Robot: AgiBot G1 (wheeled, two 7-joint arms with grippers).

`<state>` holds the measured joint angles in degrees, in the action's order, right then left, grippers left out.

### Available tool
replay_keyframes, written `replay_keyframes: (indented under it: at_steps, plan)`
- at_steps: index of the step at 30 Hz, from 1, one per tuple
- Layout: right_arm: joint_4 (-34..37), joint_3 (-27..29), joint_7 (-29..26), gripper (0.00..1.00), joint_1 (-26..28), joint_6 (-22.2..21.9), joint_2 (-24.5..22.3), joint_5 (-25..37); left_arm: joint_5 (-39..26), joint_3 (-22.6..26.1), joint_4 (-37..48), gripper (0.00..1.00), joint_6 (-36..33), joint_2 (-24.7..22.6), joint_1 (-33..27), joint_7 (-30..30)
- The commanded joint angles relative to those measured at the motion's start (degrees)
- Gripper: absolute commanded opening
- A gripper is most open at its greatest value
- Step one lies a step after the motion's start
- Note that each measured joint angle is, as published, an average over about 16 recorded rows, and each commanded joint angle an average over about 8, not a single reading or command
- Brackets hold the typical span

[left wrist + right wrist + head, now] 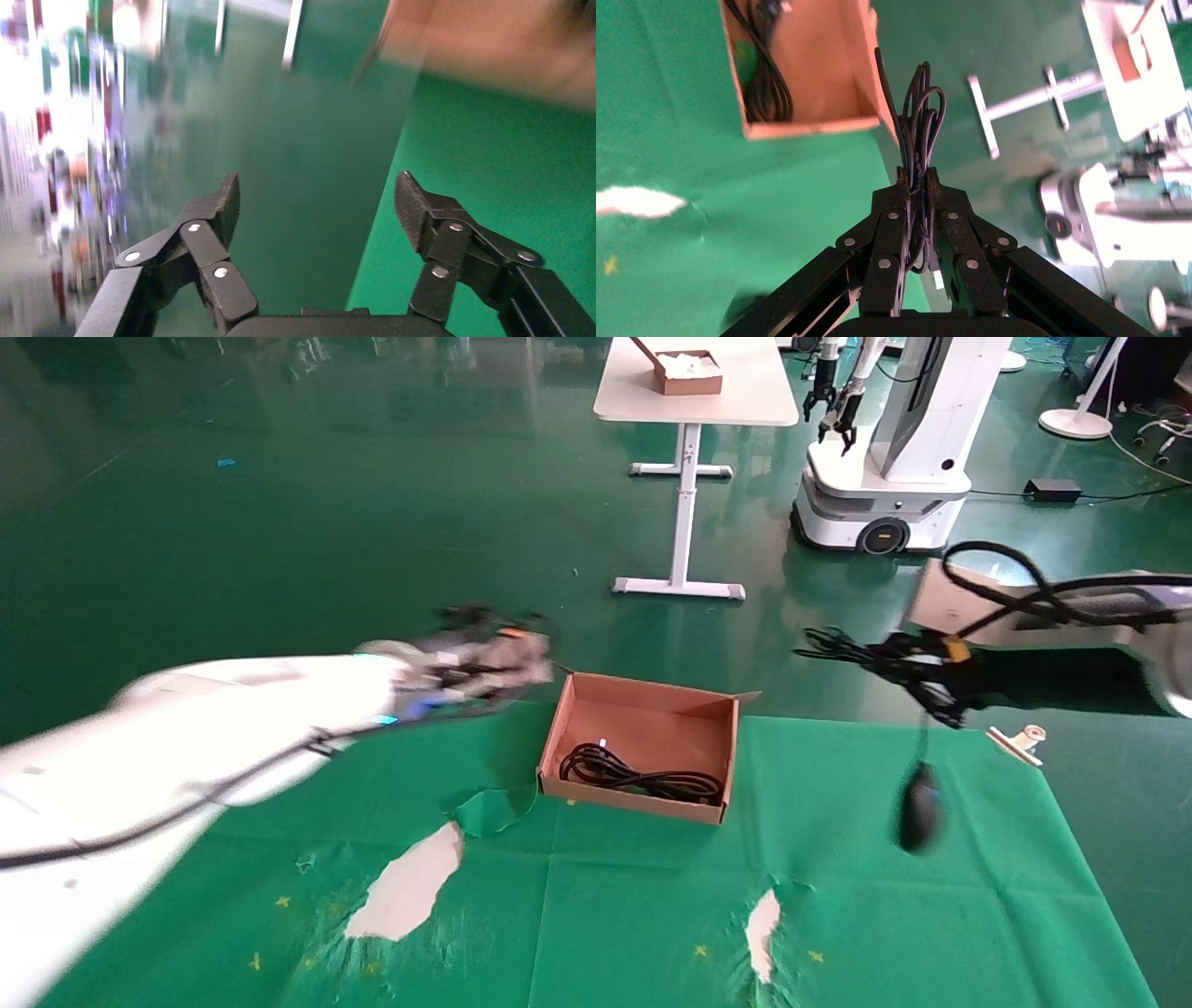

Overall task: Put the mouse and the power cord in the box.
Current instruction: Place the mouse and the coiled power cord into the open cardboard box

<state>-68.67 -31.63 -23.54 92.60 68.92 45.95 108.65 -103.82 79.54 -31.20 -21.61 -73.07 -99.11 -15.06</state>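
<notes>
Right black pincer (pixel 843 649), at the right of the head view, is clamped on the bunched thin cable of the small black oval mouse (pixel 919 817), which is seen dangling below it, clear of the green cloth. The shallow brown cardboard box (pixel 652 710) sits at centre frame, and the thick black looped power cord (pixel 638 777) is already laid inside. Left black pincer (pixel 316 210) is held open and empty at the box's left. A swinging mouse could be caught on the box wall, or the cable could be slipped from the grip.
</notes>
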Motion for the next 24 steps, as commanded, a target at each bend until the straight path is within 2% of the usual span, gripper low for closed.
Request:
replay_keyframes:
  at_steps: [1, 6, 11, 18, 24]
  plan:
    - [0.8, -0.3, 1.7, 0.00, 0.4, 0.2, 0.9, -0.7, 0.8, -0.4, 2.7, 1.00, -0.3, 1.5, -0.6, -0.2]
    - [6.9, -1.6, 7.0, 0.00, 1.9, -3.4, 7.5, 0.0, 2.6, -1.1, -1.1, 1.00, -2.7, 8.4, -0.5, -1.1]
    - [16.2, -3.6, 13.2, 0.00, 4.2, -10.0, 16.7, 2.8, 2.3, -1.2, -7.1, 1.00, -4.1, 12.8, 0.0, -4.4]
    - [30.3, -6.3, 21.4, 0.00, 6.1, -19.7, 28.7, 5.7, -1.9, -0.2, -11.8, 1.00, -4.3, 14.9, 0.0, -10.1]
    - [35.0, -9.9, 27.1, 0.00, 3.7, -25.6, 32.3, 2.7, -5.7, 0.3, -14.3, 1.00, -4.6, 15.7, 0.0, -14.8]
